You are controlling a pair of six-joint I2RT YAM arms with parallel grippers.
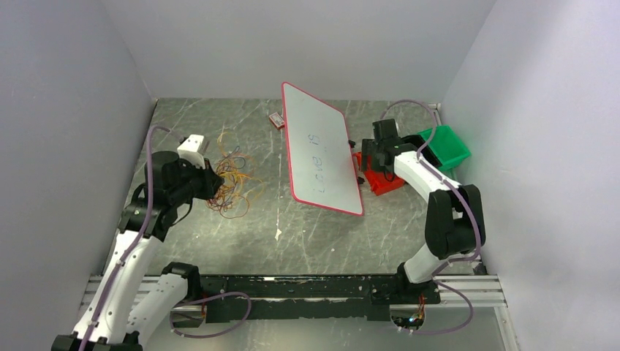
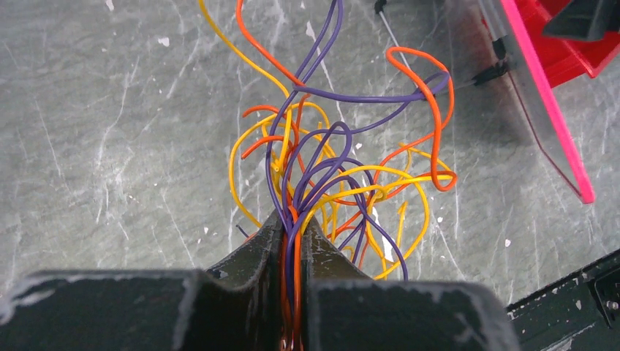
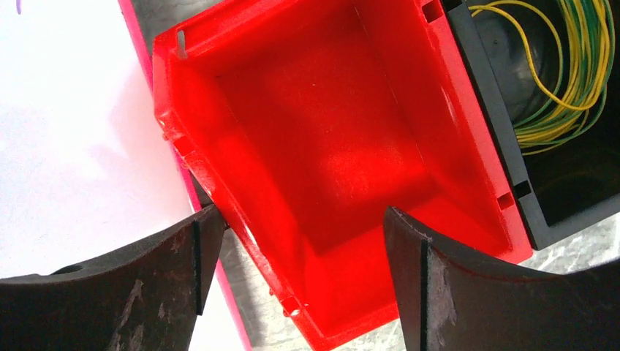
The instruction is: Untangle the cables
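While the left gripper (image 2: 292,228) stands clenched on several strands, the tangle of thin orange, yellow and purple wire cables (image 2: 333,164) fans out from its tips over the grey marbled tabletop (image 2: 110,146), left of the pink-edged whiteboard (image 1: 322,150). Opposite, the right gripper (image 3: 300,245): jaws spread, nothing between, hovering above the red plastic bin (image 3: 322,139). Risk: pulling many strands together would likely tighten knots or drag the whole bunch.

Left claw (image 2: 291,241) clamped on tangled cables (image 2: 336,168) above table (image 2: 110,146).
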